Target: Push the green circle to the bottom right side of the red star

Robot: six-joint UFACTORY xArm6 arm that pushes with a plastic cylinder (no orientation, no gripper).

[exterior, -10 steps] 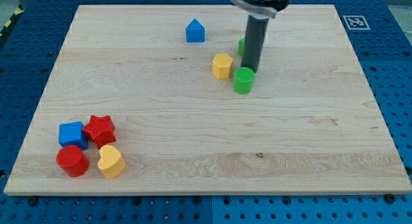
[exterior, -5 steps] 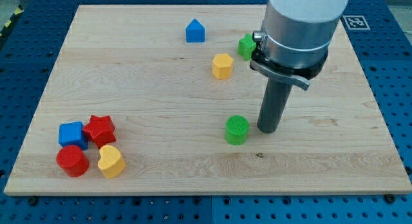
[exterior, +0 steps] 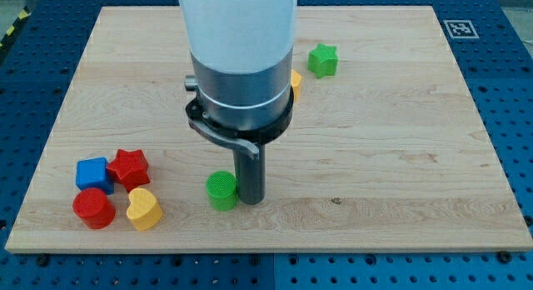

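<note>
The green circle (exterior: 221,190) lies on the wooden board toward the view's bottom, right of the left cluster. My tip (exterior: 251,198) touches its right side. The red star (exterior: 129,167) sits at the view's lower left, well to the left of the green circle. The arm's large white and grey body covers the board's top middle.
Around the red star are a blue cube (exterior: 92,172), a red circle (exterior: 92,207) and a yellow heart (exterior: 143,208). A green star (exterior: 322,60) lies at the top right. A yellow block (exterior: 296,81) peeks out behind the arm. The board's bottom edge (exterior: 266,247) is close.
The green circle has been pushed from the board's upper middle down and to the left, toward the red star. My tip followed on its right. The arm now hides the blue house-shaped block.
</note>
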